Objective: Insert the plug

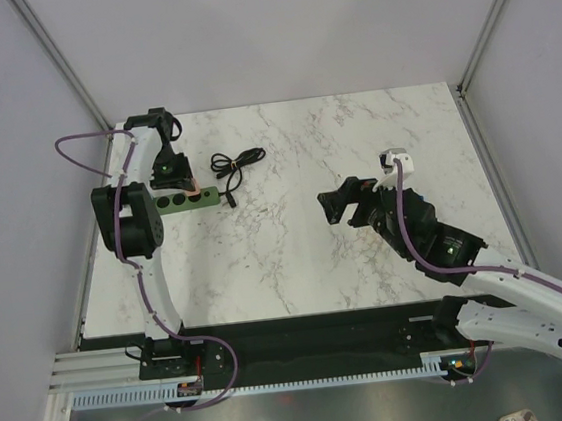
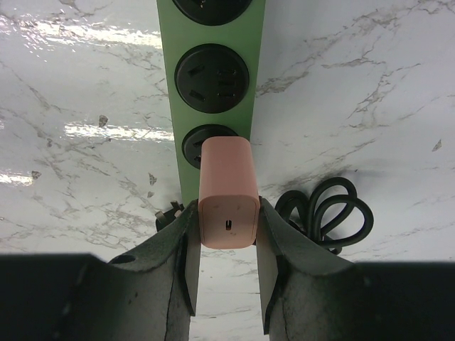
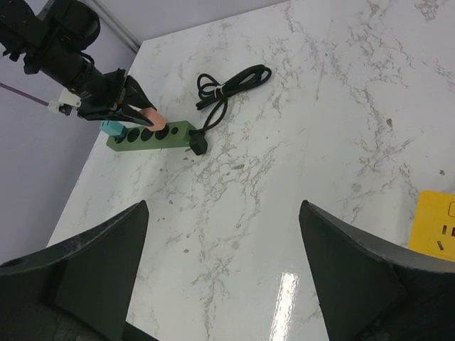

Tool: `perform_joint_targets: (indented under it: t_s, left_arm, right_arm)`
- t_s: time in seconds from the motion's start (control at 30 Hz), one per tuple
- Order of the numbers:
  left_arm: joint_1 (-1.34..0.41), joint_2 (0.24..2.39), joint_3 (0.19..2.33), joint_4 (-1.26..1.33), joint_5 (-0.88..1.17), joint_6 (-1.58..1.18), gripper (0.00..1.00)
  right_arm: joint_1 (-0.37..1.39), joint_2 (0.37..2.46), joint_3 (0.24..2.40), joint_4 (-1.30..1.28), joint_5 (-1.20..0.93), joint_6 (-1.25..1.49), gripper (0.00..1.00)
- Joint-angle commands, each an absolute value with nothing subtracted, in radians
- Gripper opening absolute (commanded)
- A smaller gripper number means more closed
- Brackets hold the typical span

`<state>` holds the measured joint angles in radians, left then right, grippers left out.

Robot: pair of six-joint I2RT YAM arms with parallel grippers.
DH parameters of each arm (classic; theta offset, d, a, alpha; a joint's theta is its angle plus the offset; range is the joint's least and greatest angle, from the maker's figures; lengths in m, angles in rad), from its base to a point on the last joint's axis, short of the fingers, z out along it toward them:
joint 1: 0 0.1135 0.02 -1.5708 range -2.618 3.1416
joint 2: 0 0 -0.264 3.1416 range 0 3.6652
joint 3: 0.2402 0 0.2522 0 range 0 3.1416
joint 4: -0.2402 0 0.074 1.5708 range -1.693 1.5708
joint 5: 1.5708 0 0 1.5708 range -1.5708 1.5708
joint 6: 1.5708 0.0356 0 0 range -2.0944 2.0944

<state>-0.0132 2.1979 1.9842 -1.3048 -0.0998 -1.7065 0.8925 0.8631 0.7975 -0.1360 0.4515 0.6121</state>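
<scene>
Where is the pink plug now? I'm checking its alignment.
Left wrist view: the pink plug is gripped in the left pincer, at the nearest socket of the green power strip, on the table's left side.

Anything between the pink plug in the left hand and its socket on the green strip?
Nothing visible. The pink cube-shaped plastic plug in the left hand sits right over a black socket of the green plastic power strip; whether it is seated is hidden.
</scene>
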Motion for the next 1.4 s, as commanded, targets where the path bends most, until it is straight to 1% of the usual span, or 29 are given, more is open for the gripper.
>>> perform_joint_targets:
  t_s: [0.0, 0.47, 0.63, 0.73, 0.93, 1.17, 1.37]
  left_arm:
    - [-0.02, 2.235, 1.907, -1.49, -0.103, -1.68, 0.02]
    - [-0.02, 2.226, 1.757, -1.376, -0.066, -1.677, 0.02]
    - [-0.025, 2.25, 1.744, -1.361, -0.067, -1.667, 0.02]
    - [-0.025, 2.246, 1.698, -1.336, -0.068, -1.672, 0.02]
    - [-0.02, 2.257, 1.671, -1.31, -0.031, -1.664, 0.02]
    - [0.026, 2.27, 1.674, -1.304, -0.04, -1.635, 0.02]
    - [0.015, 2.247, 1.635, -1.293, -0.112, -1.641, 0.02]
  right_arm:
    - [0.89, 0.835, 0.808, -0.123, 0.479, 0.595, 0.95]
    - [0.89, 0.802, 0.808, -0.15, 0.488, 0.578, 0.95]
    - [0.89, 0.787, 0.804, -0.167, 0.505, 0.574, 0.95]
    - [0.89, 0.79, 0.807, -0.167, 0.509, 0.58, 0.95]
    - [0.89, 0.793, 0.804, -0.167, 0.502, 0.583, 0.95]
    - [0.89, 0.778, 0.81, -0.17, 0.508, 0.571, 0.95]
    - [0.89, 0.776, 0.81, -0.172, 0.503, 0.58, 0.95]
